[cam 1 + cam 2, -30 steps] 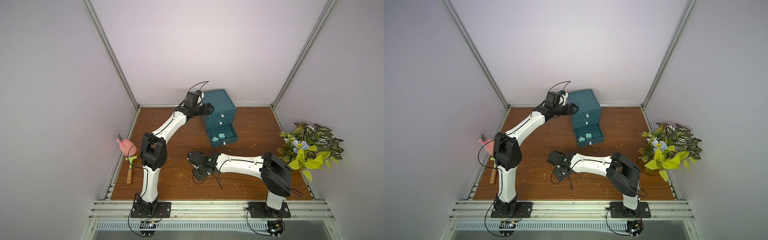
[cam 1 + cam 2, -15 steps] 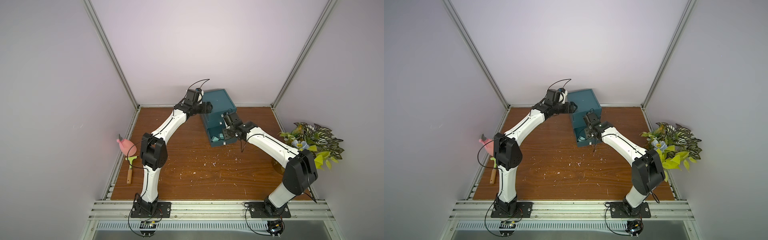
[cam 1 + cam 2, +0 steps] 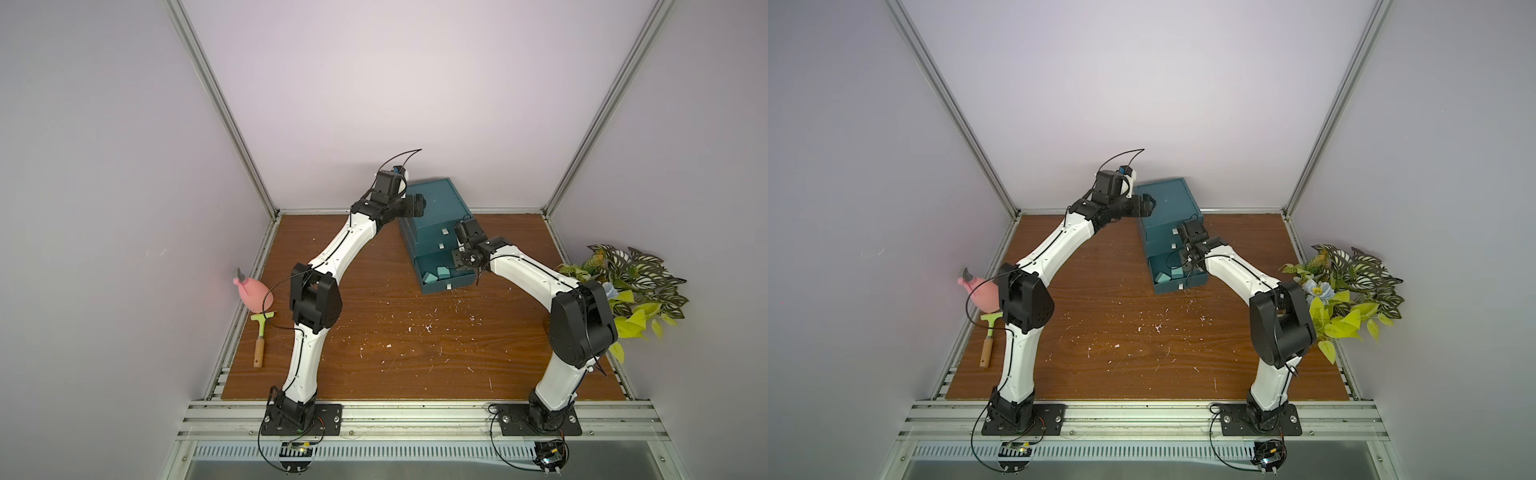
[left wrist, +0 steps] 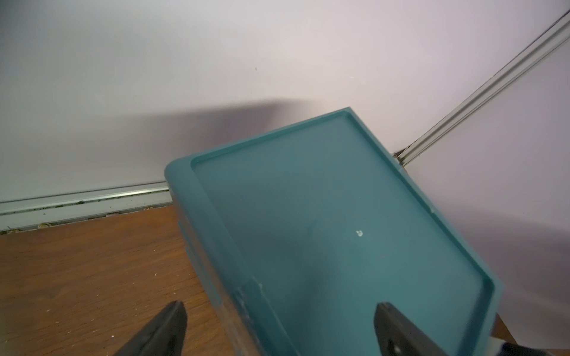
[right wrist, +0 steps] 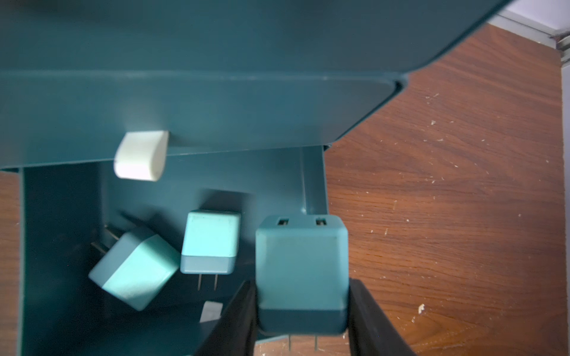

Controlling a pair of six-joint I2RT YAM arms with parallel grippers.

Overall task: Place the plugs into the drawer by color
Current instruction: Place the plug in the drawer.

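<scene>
Last blue plug [image 5: 302, 271] is pinched in the right end effector [image 5: 300, 296], right at the edge of the chest's [image 3: 436, 203] open bottom drawer [image 3: 446, 286], two matching plugs [image 5: 211, 242] already inside. A second ago that arm was mid-worktop [image 3: 415, 332], so I'd guess the drop's next. Left end effector [image 4: 279, 311] gapes empty at the chest's top.

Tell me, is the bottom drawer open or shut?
Open. The bottom drawer sticks out in front of the chest, and two turquoise plugs lie inside it in plain sight.

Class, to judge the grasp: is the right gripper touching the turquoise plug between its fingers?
Touching. The right wrist view shows the right gripper with fingers pressed against both sides of the turquoise plug.
</scene>
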